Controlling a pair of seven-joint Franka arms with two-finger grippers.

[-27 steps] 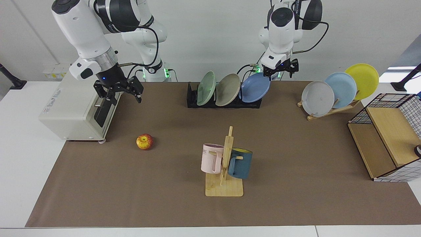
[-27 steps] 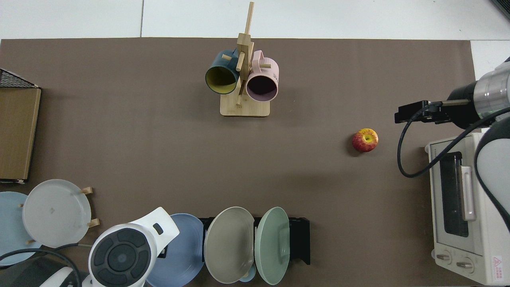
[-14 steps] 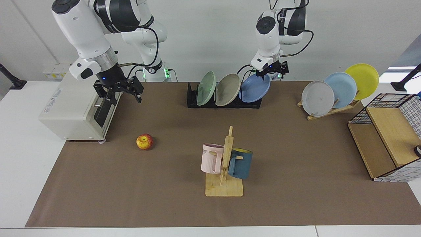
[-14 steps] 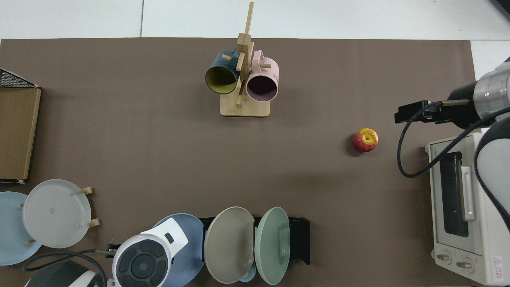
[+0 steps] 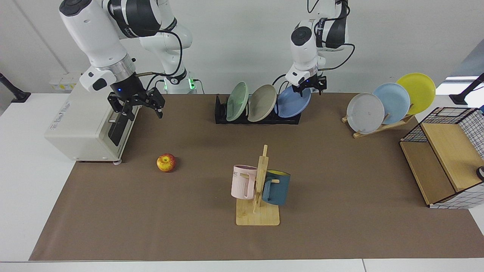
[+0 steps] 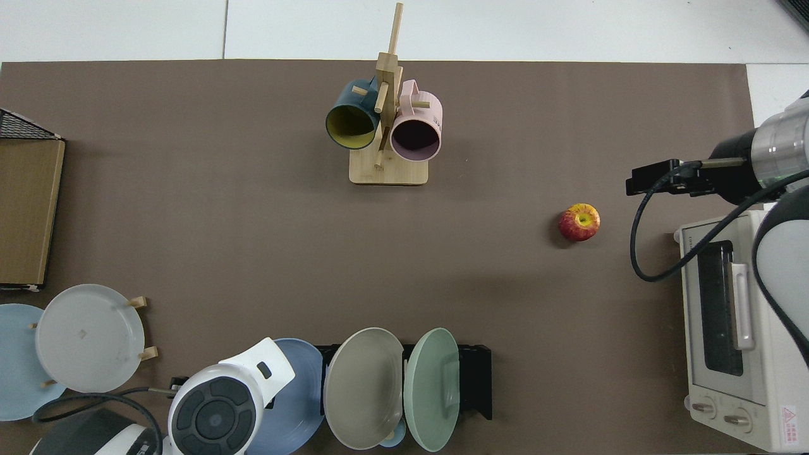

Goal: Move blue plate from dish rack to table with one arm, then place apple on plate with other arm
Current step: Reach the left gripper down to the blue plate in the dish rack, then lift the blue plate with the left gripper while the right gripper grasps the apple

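The blue plate [image 5: 293,102] [image 6: 302,404] stands tilted in the end slot of the black dish rack [image 5: 221,113] [image 6: 478,379]. My left gripper [image 5: 311,87] is at the plate's top rim, open, with a finger on either side of it. In the top view the left arm's white wrist [image 6: 215,411] hides the gripper and part of the plate. The apple [image 5: 166,163] [image 6: 579,222] lies on the brown mat of the table [image 5: 340,170]. My right gripper [image 5: 143,108] hangs open above the mat beside the toaster oven, behind the apple; that arm waits.
A green plate [image 5: 237,101] and a beige plate [image 5: 261,102] share the rack. A mug tree [image 5: 259,189] holds a pink and a dark blue mug. A toaster oven [image 5: 87,124], a wooden plate stand [image 5: 378,126] and a wire basket [image 5: 446,158] line the sides.
The left arm has swung its wrist and brought its gripper down and sideways onto the blue plate's top rim. The right arm, the apple and the plate have not moved.
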